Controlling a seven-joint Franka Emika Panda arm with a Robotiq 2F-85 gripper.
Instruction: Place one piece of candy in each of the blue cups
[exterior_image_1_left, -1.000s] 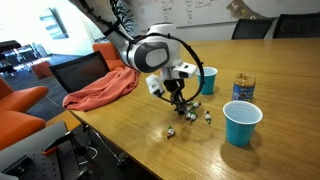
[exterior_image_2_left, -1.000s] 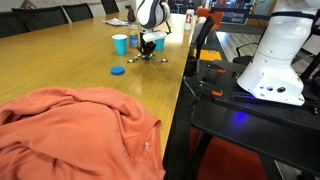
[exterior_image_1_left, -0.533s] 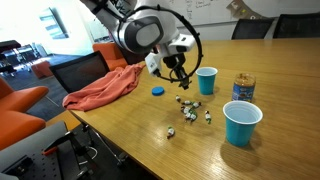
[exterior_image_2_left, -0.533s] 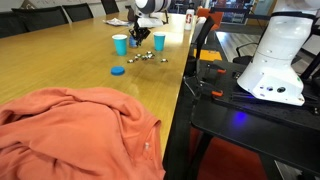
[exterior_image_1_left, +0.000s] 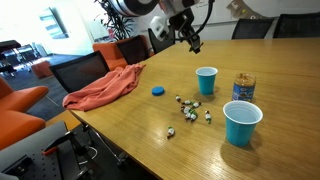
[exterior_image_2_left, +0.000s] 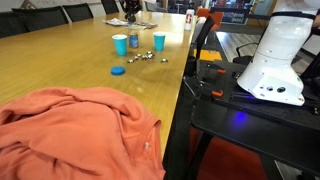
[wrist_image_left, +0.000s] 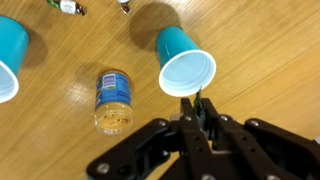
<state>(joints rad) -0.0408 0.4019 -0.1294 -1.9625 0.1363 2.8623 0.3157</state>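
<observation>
End effector (wrist_image_left: 197, 110) hangs high above blue cup (wrist_image_left: 186, 65) beside the jar (wrist_image_left: 113, 100), likely staged for a drop; jaws narrow, holding a small candy.

The black claw (wrist_image_left: 197, 102) enters from the near edge, its fingertips drawn close together over the rim of a light-blue tapered plastic cup (wrist_image_left: 187, 70) standing open on the wooden tabletop (wrist_image_left: 270, 50). A second light-blue plastic cup (wrist_image_left: 10, 55) is cut off at the left edge. Between the cups stands a blue-labelled cylindrical jar (wrist_image_left: 113, 100). Small wrapped candies (wrist_image_left: 68, 6) lie at the far edge.
</observation>
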